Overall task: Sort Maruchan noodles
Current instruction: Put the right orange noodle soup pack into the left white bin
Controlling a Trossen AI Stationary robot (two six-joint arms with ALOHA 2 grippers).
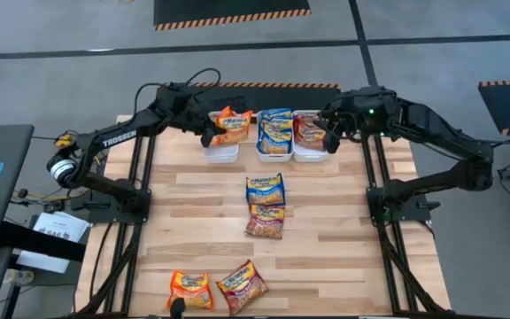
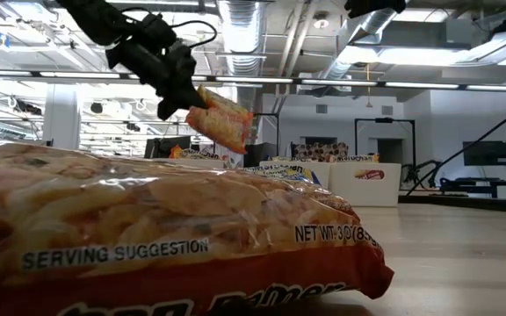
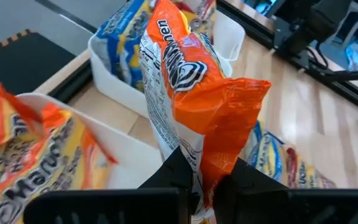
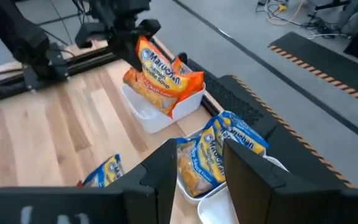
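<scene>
Placement of the orange packet (image 1: pixel 231 125) is the step in hand, as judged from the scene: it is pinched by one edge between the nearly closed fingers (image 3: pixel 169 180) of the left gripper (image 1: pixel 209 135) and hangs tilted above the left bin (image 1: pixel 221 151), clear of the tabletop (image 1: pixel 326 213). The packet should be brought squarely over the bin's opening and lowered until most of it lies inside the walls before it is let go, since a limp packet freed while tilted could be left draped over the rim or slid onto the wood. The left bin is seen from the left wrist to hold at least one orange packet already. The middle bin (image 1: pixel 274 152) is filled with blue packets (image 1: pixel 275 130), and the right bin (image 1: pixel 310 151) holds a dark red packet (image 1: pixel 308 128); how many lie in each cannot be told. The right gripper (image 1: pixel 330 139) hangs over the right bin, its fingers (image 4: pixel 159 168) parted with nothing between them. Still to be sorted on the tabletop are a blue packet (image 1: pixel 265 189) with a dark red one (image 1: pixel 265 221) just beside it near the middle, and an orange packet (image 1: pixel 189 289) and a dark red packet (image 1: pixel 242 285) near the front edge.
</scene>
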